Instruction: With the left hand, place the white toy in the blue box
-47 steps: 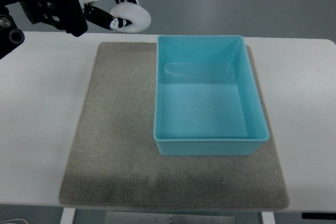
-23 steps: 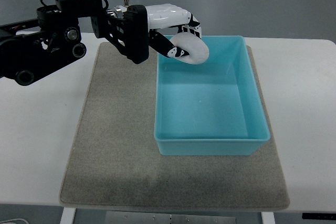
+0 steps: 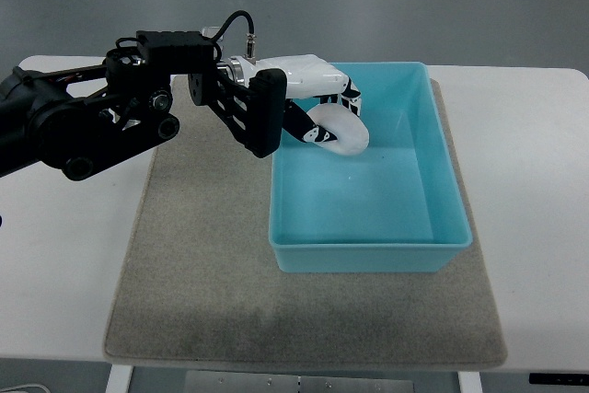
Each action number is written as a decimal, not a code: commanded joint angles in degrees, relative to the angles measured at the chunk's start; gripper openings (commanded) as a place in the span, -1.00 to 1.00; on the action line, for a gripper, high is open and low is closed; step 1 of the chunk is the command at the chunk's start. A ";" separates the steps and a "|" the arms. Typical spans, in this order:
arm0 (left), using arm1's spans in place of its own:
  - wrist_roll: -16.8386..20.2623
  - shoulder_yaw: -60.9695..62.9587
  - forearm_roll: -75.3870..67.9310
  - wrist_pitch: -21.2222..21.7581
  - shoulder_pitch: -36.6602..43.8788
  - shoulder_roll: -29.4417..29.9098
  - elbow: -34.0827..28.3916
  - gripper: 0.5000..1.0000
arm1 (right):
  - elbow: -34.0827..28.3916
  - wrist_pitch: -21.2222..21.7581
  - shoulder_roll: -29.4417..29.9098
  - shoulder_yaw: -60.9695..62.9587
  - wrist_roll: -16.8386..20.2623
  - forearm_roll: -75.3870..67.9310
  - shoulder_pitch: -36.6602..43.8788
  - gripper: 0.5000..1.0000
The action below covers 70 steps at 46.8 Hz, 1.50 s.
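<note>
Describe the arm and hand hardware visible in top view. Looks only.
Only the left arm shows. It is matte black, built of blocky links with round joint housings and visible screws. A black cable loops above the wrist into a small metal connector. The left hand has a glossy white shell, with black segments on the fingers. The right arm is out of view.

Left arm [image 3: 92,126]: matte black housing with round joint covers and visible screw heads. A black cable [image 3: 230,25] loops above the wrist into a metal connector. Left hand [image 3: 308,89]: glossy white shell, black finger joints.
</note>
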<state>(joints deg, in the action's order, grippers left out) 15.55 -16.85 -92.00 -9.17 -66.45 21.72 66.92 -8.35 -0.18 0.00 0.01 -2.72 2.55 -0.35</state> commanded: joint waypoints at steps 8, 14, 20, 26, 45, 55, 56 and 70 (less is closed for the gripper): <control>0.01 -0.02 -0.19 1.61 1.50 -1.24 -0.13 -1.00 | 0.00 0.00 0.00 -0.01 0.00 0.00 0.00 0.74; 0.01 -0.02 -0.02 1.61 1.67 -1.24 -0.13 -0.33 | 0.00 0.00 0.00 -0.01 0.00 0.00 0.00 0.74; 0.01 -0.11 0.42 1.61 2.64 -1.33 -1.00 -0.05 | 0.00 0.00 0.00 -0.01 0.00 0.00 0.00 0.74; 0.01 -0.11 1.13 1.61 3.16 -1.33 -1.09 0.47 | 0.00 0.00 0.00 -0.01 0.00 0.00 0.00 0.74; 0.01 -1.52 18.17 4.68 2.82 -0.01 -0.74 0.98 | 0.00 0.00 0.00 -0.01 0.00 0.00 0.00 0.74; -0.08 -2.30 30.38 4.60 2.64 3.41 -1.09 0.98 | 0.00 0.00 0.00 -0.01 0.00 0.00 0.00 0.74; -0.08 -2.48 32.13 4.42 2.64 3.85 -1.18 0.99 | 0.00 0.00 0.00 -0.01 0.00 0.00 0.00 0.74; -0.08 -3.27 55.69 0.56 2.64 6.76 -6.89 1.00 | 0.00 0.00 0.00 -0.01 0.00 0.00 0.00 0.74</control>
<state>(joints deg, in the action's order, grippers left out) 15.50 -19.89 -41.07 -6.71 -63.81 28.16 62.08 -8.35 -0.18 0.00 0.00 -2.72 2.55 -0.34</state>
